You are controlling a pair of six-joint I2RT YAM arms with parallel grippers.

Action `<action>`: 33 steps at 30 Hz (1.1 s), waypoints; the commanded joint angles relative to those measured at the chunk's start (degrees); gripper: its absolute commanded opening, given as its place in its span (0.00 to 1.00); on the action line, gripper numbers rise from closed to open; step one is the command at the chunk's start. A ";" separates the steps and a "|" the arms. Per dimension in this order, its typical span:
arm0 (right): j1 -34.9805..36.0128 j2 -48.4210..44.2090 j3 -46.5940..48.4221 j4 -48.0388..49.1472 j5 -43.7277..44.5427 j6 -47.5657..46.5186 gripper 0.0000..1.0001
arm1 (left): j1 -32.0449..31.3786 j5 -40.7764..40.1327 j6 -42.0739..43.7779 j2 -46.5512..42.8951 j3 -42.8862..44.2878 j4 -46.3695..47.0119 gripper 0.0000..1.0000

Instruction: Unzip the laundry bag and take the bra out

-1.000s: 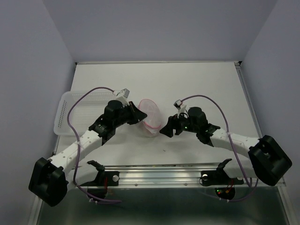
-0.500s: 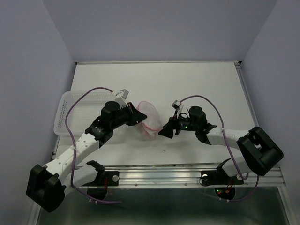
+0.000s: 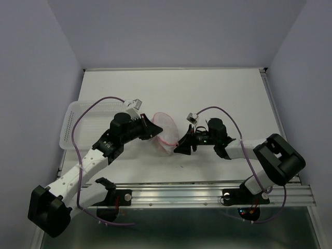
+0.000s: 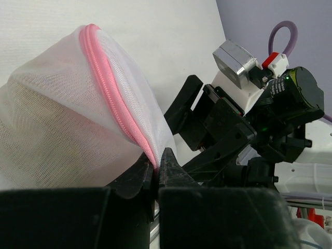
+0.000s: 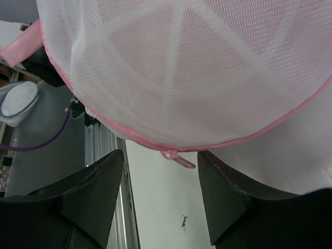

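Laundry bag (image 3: pixel 165 130) is mid-table between the two arms, tipped up on edge. Zip looks closed all the way round, as far as I can see.

Left gripper (image 4: pixel 156 168) is pressed together on the pink zipper trim (image 4: pixel 111 93) at the bag's upper part. It's a thin pinch on fabric only. Right gripper (image 5: pixel 161 155) is spread, with the zipper pull (image 5: pixel 178 159) hanging between its fingers and not gripped.

Risks:
- The pull is small, dangling and skewed. Closing could grab mesh or trim instead, or knock the pull aside.
- Once the right arm drags along the track, all the load goes to the left pinch. If the trim slips, the bag follows and nothing unzips.
- The mesh is soft, so slack ahead of the slider could bunch and jam.
- The wrists are crowded round the bag — sweeping round the dome risks the fingers clashing.

Room:
- The table (image 3: pixel 223 93) is open behind the bag and to its right.
- The white basket (image 3: pixel 72 124) sits at the left edge, just beside the left arm.
- The metal rail (image 3: pixel 207 189) at the near edge is close to the right arm, so there's little room toward the bases.

Can't make out the bra — only a pinkish tint through the mesh.
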 commanded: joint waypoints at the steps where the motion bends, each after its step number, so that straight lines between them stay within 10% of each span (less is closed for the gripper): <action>1: -0.51 1.19 1.17 7.05 -3.37 0.62 0.63 | 0.11 1.48 0.69 -1.55 1.23 3.33 0.00; 16: -0.51 -0.82 -0.50 7.75 0.14 0.27 0.01 | 0.11 2.09 0.96 -1.20 0.80 3.60 0.00; 33: -0.51 -23.85 -3.58 -22.99 22.02 -3.60 0.01 | 0.11 -3.79 10.19 16.46 11.33 4.56 0.04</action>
